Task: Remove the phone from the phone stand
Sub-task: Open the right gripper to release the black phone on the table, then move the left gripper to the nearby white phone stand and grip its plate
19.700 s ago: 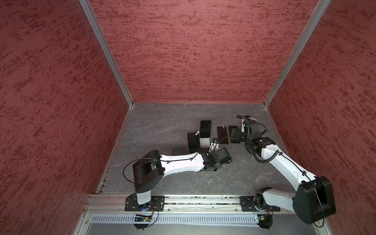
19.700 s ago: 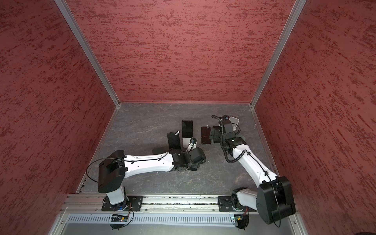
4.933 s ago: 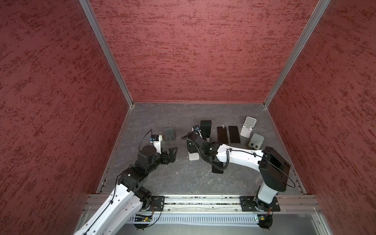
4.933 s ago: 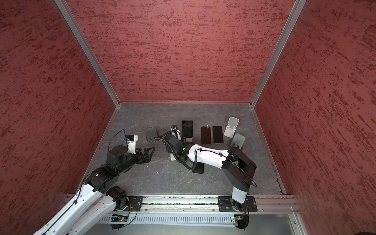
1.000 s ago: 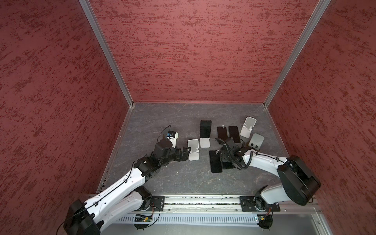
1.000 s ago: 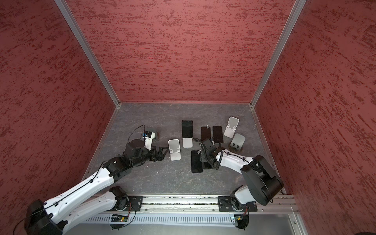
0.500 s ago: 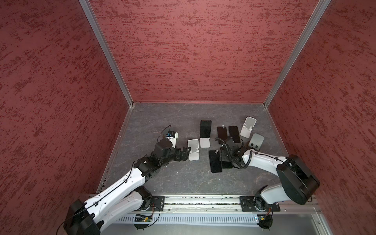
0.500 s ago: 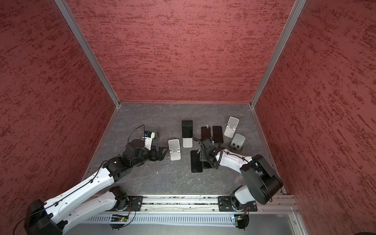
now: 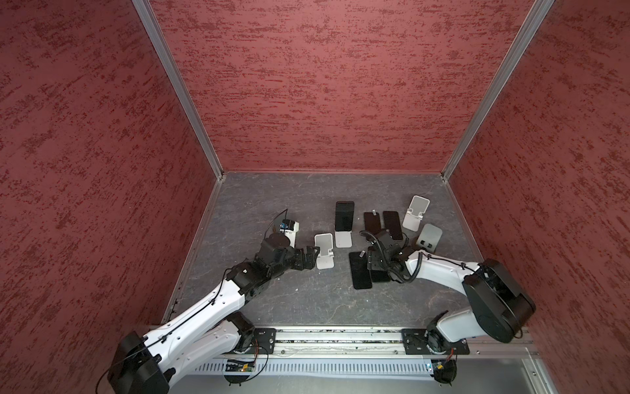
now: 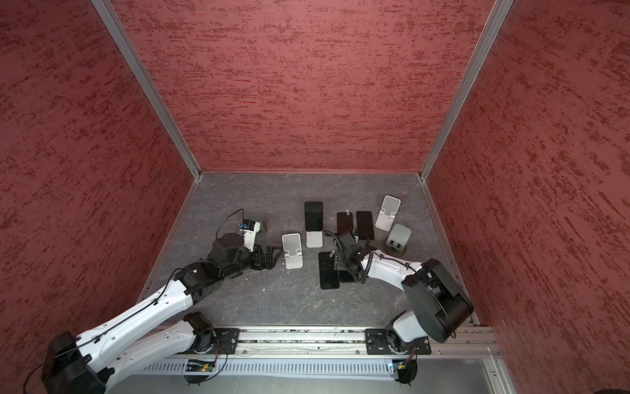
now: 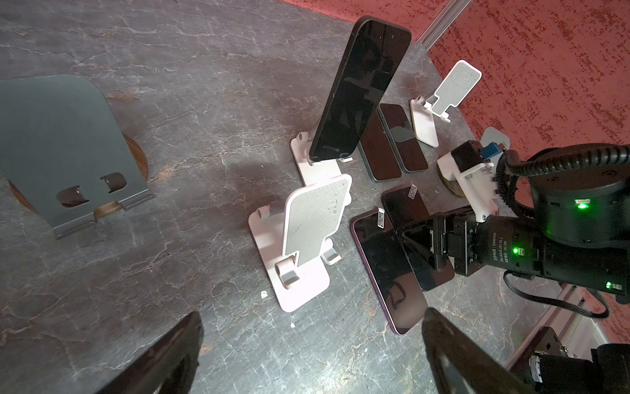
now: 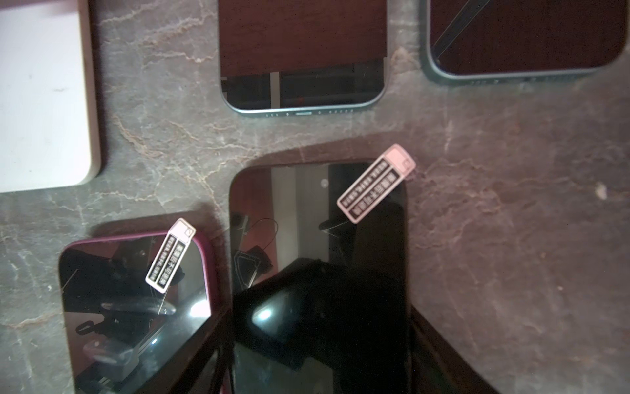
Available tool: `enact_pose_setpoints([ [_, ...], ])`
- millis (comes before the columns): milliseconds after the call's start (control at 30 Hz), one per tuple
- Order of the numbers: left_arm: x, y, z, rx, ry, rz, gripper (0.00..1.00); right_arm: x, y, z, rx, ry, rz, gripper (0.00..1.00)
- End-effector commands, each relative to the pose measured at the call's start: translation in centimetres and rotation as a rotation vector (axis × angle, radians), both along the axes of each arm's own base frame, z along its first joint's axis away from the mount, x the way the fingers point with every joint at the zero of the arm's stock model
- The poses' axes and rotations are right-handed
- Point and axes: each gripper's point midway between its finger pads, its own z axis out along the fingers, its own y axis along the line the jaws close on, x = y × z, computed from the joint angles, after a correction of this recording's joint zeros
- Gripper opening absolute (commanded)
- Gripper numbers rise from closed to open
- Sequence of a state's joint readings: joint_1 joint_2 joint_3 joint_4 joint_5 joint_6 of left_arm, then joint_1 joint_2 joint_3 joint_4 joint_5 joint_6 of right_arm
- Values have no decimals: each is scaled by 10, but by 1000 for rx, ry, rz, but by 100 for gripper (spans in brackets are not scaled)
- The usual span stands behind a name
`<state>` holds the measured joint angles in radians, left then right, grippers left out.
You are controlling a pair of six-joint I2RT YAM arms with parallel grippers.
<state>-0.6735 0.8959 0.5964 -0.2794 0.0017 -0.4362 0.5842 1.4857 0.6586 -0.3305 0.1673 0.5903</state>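
A black phone (image 9: 344, 215) (image 11: 361, 88) leans upright on a white phone stand (image 9: 343, 239). A second white stand (image 9: 324, 252) (image 11: 306, 232) is empty, and my left gripper (image 9: 310, 254) (image 11: 312, 324) is open just left of it. My right gripper (image 9: 371, 263) (image 12: 317, 310) is low over a black phone (image 12: 317, 221) that lies flat beside a purple phone (image 9: 360, 271) (image 12: 133, 307). Its fingers flank that phone's long edges, and I cannot tell whether they press on it.
Two more phones (image 9: 371, 223) (image 9: 392, 225) lie flat at the back. An empty white stand (image 9: 415, 213) and a grey stand on a round wooden base (image 9: 429, 235) are at the back right. Another grey stand (image 11: 68, 150) sits behind my left wrist. Red walls enclose the floor.
Since five seconds ago my right arm has swung from the middle stand to the floor phones, and my left gripper has come up to the empty stand. Over the last second nothing visibly moved.
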Motion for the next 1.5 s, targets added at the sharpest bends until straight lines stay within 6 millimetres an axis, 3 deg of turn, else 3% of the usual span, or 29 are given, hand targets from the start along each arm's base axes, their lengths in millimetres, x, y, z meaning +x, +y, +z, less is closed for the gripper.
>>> enact_pose_setpoints([
  [0, 2, -3, 6, -4, -27, -12, 100, -46, -15, -43, -32, 218, -12, 77],
  [633, 1, -2, 3, 5, -20, -8, 100, -40, -16, -33, -37, 191, -33, 80],
  [900, 3, 2, -1, 31, -16, 13, 100, -24, -11, -6, -11, 101, -19, 82],
  [1000, 3, 2, -2, 48, -14, 19, 100, -16, -10, 13, 5, 38, -23, 83],
  [1233, 1, -1, -3, 100, -19, 12, 100, -2, -9, 48, 34, -94, -23, 99],
  [1467, 0, -5, -3, 150, -31, 11, 100, 8, -5, 70, 78, -182, -17, 99],
])
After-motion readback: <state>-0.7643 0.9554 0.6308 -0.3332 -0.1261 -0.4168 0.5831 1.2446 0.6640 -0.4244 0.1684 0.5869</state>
